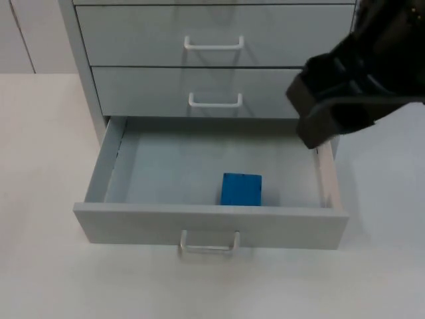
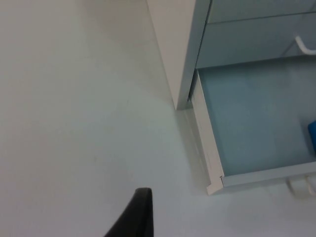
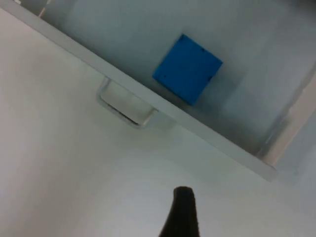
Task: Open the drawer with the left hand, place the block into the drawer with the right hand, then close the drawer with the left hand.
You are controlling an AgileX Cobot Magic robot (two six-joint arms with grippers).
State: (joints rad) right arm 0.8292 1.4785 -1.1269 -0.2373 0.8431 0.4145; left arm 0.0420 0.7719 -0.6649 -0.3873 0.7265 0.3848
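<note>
Blue block (image 1: 240, 189) lies in the open bottom drawer (image 1: 106, 166), near its front wall. Right gripper (image 1: 345, 100) above drawer's right side, empty; finger spread cannot be told. Placing done; closing next: left gripper (image 2: 133, 217), over table left of cabinet (image 2: 173, 44), must push the drawer front

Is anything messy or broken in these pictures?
Nothing looks broken or spilled. The bottom drawer is pulled out straight, and the blue block sits flat inside, close to its front wall. The two drawers above are shut.
</note>
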